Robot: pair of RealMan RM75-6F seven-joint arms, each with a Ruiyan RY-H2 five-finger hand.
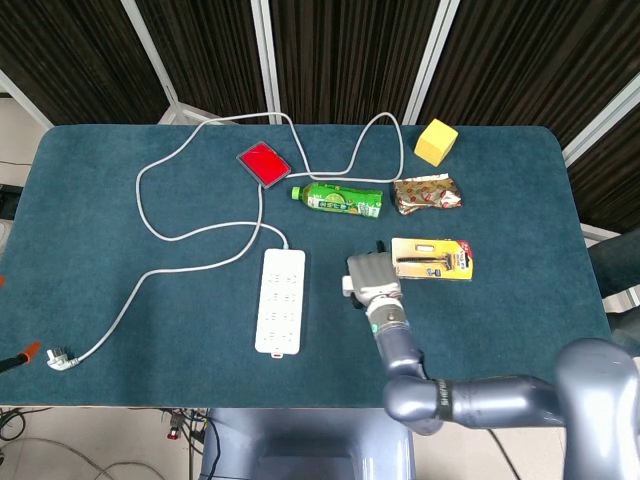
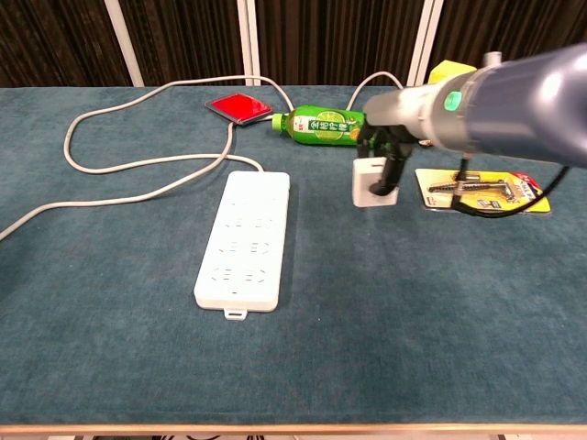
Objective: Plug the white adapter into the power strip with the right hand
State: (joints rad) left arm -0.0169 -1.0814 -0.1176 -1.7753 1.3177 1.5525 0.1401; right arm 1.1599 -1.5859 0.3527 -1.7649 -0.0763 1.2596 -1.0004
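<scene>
Even, bright overhead light on both views; the teal tabletop (image 1: 120, 300) reads flat, only short soft shadows. Dark curtains behind stay near black. No strong glare, just a slight sheen on the bottle (image 2: 335, 126). In the chest view my right arm (image 2: 514, 110) looms close and soft, out of focus. Head view sharp, mild wide-angle bend at the edges.

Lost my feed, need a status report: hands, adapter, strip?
Right hand holds adapter above the table, right of the strip, not plugged. Left hand only just in view, at the head view's left edge. Nothing between adapter and strip.
</scene>
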